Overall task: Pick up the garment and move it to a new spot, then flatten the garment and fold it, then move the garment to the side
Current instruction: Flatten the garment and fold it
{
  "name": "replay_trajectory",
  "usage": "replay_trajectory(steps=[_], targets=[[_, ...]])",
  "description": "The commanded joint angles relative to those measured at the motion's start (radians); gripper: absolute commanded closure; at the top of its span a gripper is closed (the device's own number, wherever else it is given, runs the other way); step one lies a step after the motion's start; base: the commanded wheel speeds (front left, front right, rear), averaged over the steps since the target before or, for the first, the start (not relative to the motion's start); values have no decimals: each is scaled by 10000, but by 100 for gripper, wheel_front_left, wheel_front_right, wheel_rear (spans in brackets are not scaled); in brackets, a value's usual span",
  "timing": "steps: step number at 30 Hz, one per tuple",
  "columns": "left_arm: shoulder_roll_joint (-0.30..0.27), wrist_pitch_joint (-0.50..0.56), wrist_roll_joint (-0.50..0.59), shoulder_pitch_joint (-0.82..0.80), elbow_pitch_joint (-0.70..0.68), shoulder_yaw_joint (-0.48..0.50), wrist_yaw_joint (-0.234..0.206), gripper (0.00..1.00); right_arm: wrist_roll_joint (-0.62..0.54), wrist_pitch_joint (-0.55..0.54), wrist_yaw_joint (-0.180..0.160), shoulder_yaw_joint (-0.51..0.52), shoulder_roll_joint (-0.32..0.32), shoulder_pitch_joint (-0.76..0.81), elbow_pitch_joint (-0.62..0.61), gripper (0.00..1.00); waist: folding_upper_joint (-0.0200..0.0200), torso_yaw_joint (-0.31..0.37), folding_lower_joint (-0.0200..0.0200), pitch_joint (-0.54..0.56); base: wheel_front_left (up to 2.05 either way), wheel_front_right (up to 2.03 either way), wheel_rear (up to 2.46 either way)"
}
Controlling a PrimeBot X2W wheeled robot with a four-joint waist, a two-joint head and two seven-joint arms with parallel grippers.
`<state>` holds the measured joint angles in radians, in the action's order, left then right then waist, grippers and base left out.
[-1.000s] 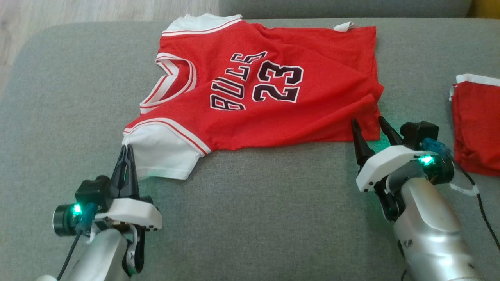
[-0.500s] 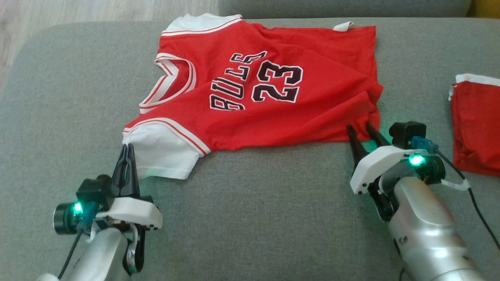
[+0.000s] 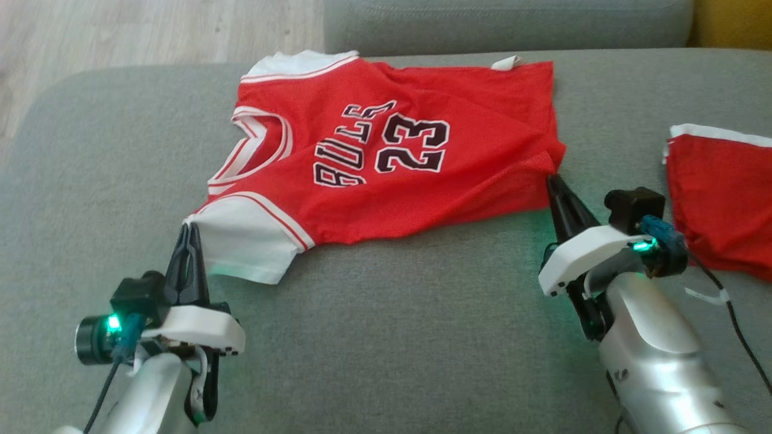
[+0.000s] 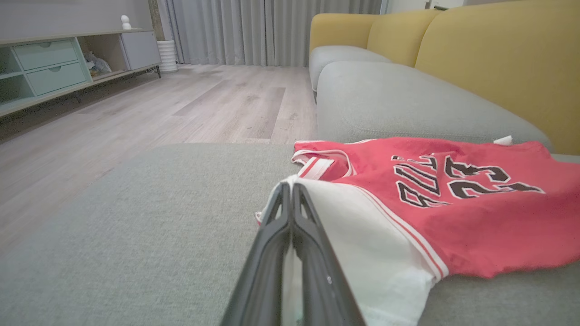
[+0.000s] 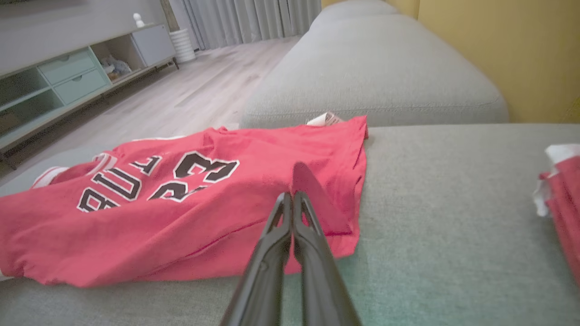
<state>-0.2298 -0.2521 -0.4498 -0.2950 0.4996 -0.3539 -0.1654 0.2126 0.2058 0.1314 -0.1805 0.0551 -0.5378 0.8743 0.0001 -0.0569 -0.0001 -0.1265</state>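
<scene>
**Head view.**
- Items: one red jersey, one second red garment, two hands.
- The jersey lies spread, print side up, on the grey sofa cushion. Its long axis runs across the robot, with the collar and sleeves toward its left and the hem toward its right.
- The left hand is pinched closed on the corner of the near white sleeve.
- The right hand is closed on the near hem corner, where the cloth gathers into creases.
- Each hand has the end of the jersey on its own side, and the body of the cloth lies ahead of both.
- The second red garment lies well apart, at the cushion's right edge.

**Left wrist view.**
- The left hand has its fingers pressed together, with the white sleeve edge caught at their tips.
- The jersey stretches away to the right of the fingers.
- One sleeve is counted here.

**Right wrist view.**
- The right hand has its fingers together, and a small flap of red hem stands up at the tips.
- The jersey extends ahead and to the left.
- The second red garment lies at the right edge, not touching the jersey.

**Judgement.** With one grip at each end of the near edge, a lift or drag would likely carry the jersey squarely along its long axis.
</scene>
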Motion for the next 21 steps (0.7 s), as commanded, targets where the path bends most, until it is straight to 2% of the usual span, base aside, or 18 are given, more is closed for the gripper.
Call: replay_trajectory(steps=[1,5,10,13,17,21], targets=[[-275,-97,60,-218,-445,479,29,100,-196,179,-7,-60,-49,-58,-630,100,-1,150,1,151,0,0,0],[-508,1,-113,-536,-971,669,189,100,-518,218,-7,256,112,-177,-1995,100,-1,314,1,394,0,0,0],[-803,483,-535,-1488,-2178,1112,326,100,-376,-194,-7,443,617,-592,-3985,100,-1,407,1,645,0,0,0],[-853,711,-742,-1942,-2709,1289,358,100,-250,-438,-7,487,862,-772,-4644,100,-1,408,1,748,0,0,0],[-872,1055,-1104,-2780,-3710,1619,317,100,-151,-778,-7,512,1314,-1069,-5706,100,-1,390,1,984,0,0,0],[-837,1285,-1449,-3222,-4731,1953,153,100,-182,-1029,-7,683,1498,-1044,-6757,100,-1,374,1,1230,0,0,0]])
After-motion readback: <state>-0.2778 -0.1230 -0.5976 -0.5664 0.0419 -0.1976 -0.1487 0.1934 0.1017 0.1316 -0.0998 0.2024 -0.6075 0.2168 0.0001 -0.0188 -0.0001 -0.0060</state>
